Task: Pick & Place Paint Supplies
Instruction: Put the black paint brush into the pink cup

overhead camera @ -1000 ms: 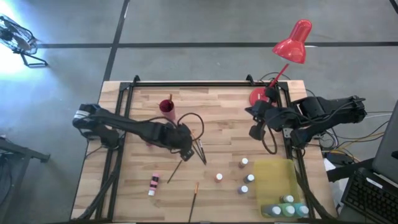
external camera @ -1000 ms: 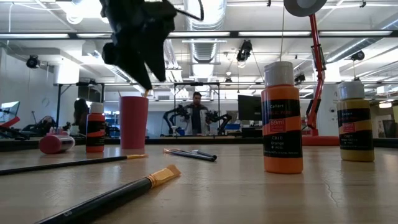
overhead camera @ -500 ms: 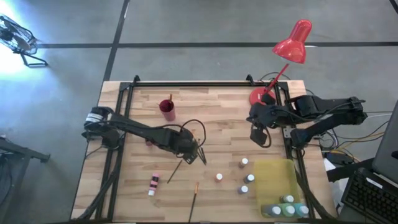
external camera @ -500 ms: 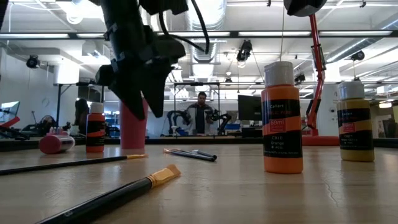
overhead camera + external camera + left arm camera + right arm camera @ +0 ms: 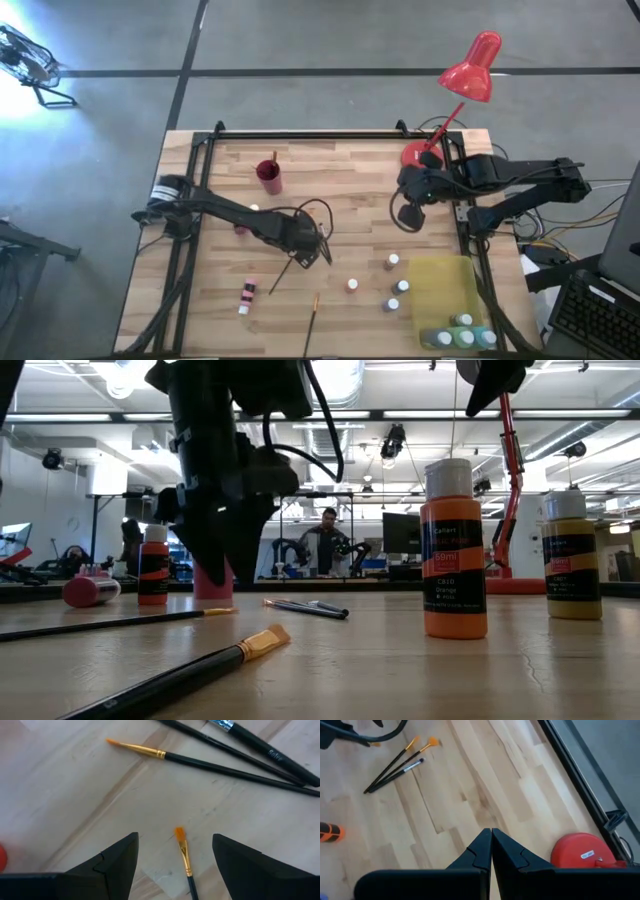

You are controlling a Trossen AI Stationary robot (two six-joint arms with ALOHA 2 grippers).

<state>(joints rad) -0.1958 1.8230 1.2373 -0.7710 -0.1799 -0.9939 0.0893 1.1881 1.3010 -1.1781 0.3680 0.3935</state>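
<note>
Several thin paintbrushes lie on the wooden table near its middle. Another brush lies beside them, its orange tip between the fingers of my left gripper. That gripper is open, points down and hovers just above the table. Small white-capped bottles stand at the near right, and an orange one is close in the low view. My right gripper is shut and empty, raised over the table's right part.
A yellow tray at the near right holds bottles at its near end. A red cup with a brush stands at the far left. A pink bottle lies near the front. The red lamp's base sits at the far right corner.
My left gripper has come down from high above the table to just over the brushes, shifting a little toward the near right and tipping more steeply down; it has stayed open. My right gripper has sunk slightly, tipped downward and shifted a little toward the table's near side.
</note>
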